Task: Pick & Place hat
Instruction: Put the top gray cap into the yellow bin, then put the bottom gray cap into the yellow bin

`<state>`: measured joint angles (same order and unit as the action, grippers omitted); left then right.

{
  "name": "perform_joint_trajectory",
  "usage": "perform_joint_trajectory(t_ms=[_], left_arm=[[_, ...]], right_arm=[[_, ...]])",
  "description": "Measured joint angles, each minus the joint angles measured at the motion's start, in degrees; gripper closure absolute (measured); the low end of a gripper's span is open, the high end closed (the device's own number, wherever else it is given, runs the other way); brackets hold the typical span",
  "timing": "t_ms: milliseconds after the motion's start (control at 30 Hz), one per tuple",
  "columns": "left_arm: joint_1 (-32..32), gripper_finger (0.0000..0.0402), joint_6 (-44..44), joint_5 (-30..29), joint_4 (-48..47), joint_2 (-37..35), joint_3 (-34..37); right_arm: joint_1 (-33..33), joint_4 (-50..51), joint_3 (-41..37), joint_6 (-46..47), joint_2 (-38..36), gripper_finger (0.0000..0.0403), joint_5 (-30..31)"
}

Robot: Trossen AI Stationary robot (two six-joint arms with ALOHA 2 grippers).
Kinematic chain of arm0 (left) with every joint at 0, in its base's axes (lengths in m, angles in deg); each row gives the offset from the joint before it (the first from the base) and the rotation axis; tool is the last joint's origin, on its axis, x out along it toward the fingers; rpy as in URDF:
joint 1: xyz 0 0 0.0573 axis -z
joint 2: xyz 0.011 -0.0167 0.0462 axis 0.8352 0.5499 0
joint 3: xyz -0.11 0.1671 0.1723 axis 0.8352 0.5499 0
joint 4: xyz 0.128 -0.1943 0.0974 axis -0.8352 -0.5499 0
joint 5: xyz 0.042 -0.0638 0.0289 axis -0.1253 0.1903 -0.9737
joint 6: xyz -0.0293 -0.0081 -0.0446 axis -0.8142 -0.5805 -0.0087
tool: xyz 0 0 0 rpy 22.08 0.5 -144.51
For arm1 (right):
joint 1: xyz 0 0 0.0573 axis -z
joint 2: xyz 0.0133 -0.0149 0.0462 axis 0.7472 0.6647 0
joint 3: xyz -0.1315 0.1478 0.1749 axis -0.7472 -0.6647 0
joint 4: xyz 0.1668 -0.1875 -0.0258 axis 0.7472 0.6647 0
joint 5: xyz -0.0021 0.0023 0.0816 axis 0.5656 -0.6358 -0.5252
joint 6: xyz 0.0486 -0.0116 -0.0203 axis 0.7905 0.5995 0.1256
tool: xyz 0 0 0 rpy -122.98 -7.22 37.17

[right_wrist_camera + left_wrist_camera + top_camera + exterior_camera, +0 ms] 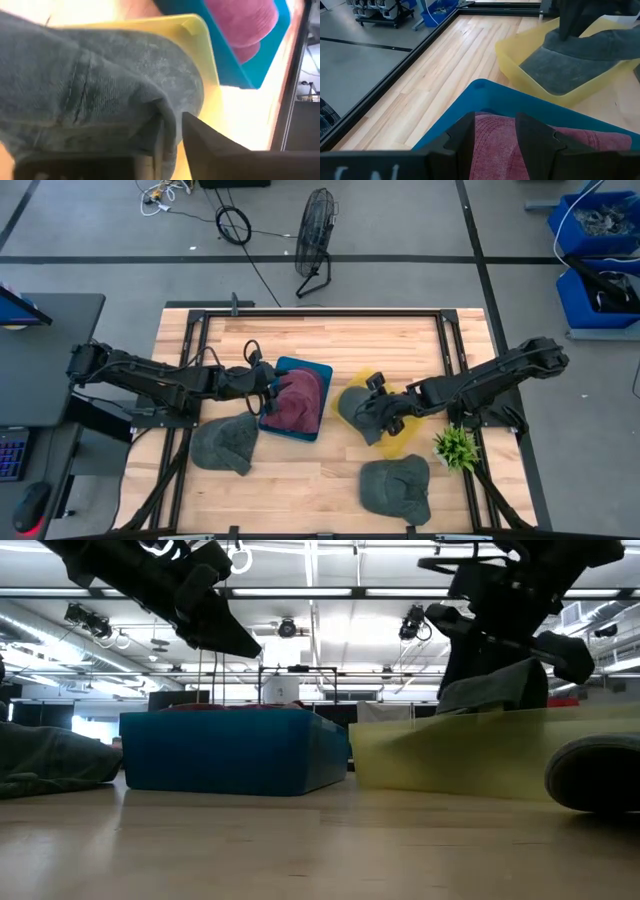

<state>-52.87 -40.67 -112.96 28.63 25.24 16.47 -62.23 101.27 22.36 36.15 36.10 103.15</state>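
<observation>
A grey-green hat (352,405) sits over the yellow tray (405,442), with my right gripper (377,413) opening at it; the right wrist view shows this hat (100,85) filling the frame above the tray (200,35). A maroon hat (297,402) lies in the blue bin (300,367). My left gripper (268,393) hangs open just above that maroon hat (495,150), touching nothing. In the low view the left gripper (225,635) is clear above the bin (235,750). My right gripper has a bunched fold of the grey-green hat's cloth (167,117) between its two fingers (205,142), coming slanting down from the table's right side. The hat (495,690) droops below the fingers, its lower part behind the tray's wall (450,755); whether it rests on the tray floor is hidden.
Two more grey hats lie on the wooden table, one near the left (225,443), one at the near edge (397,487). A small green plant (457,446) stands right of the yellow tray. Black frame rails (320,311) border the table top.
</observation>
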Motion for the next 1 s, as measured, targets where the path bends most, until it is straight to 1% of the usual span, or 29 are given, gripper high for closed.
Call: perform_joint_trajectory(t_ms=[100, 167, 233, 367, 433, 567, 700, 767, 900, 1000], left_arm=[[0.00, 0.0257, 0.00, 0.00, -0.01, 0.00, 0.00], [-0.01, 0.0257, 0.00, 0.01, -0.01, 0.00, 0.00], [0.00, 0.0257, 0.00, 0.00, -0.01, 0.00, 0.00], [0.00, 0.0257, -0.24, 0.02, -0.01, 0.00, 0.00], [0.00, 0.0257, -0.75, 0.02, -0.02, 0.00, 0.00], [0.00, 0.0257, -1.46, 0.04, -0.03, 0.00, 0.00], [0.00, 0.0257, -1.46, 0.02, -0.03, 0.00, 0.00], [0.00, 0.0257, -1.43, 0.02, -0.03, 0.00, 0.00], [0.00, 0.0257, -1.44, 0.02, -0.01, 0.00, 0.00], [0.00, 0.0257, -1.46, 0.02, 0.01, 0.00, 0.00]], right_arm=[[-0.02, -1.23, 0.02, 1.21, 0.00, 0.0300, 0.00], [-0.21, 0.63, 0.86, 2.39, 0.01, 0.0283, 0.30], [-0.71, 3.63, 2.96, 3.48, 0.01, 0.0268, 2.48], [-2.42, 9.52, 9.35, 6.13, 0.00, 0.0247, 9.16], [-3.32, 12.65, 13.22, 8.12, 0.00, 0.0243, 9.81], [-5.61, 17.77, 19.88, 12.48, 0.00, 0.0249, 8.37], [-8.00, 21.50, 24.43, 15.81, 0.00, 0.0263, 7.76], [-8.86, 21.94, 25.73, 18.38, 0.00, 0.0270, 5.81], [-10.17, 21.74, 26.47, 25.37, 0.00, 0.0278, -0.13], [-11.61, 21.54, 26.21, 30.09, 0.00, 0.0277, -1.93]])
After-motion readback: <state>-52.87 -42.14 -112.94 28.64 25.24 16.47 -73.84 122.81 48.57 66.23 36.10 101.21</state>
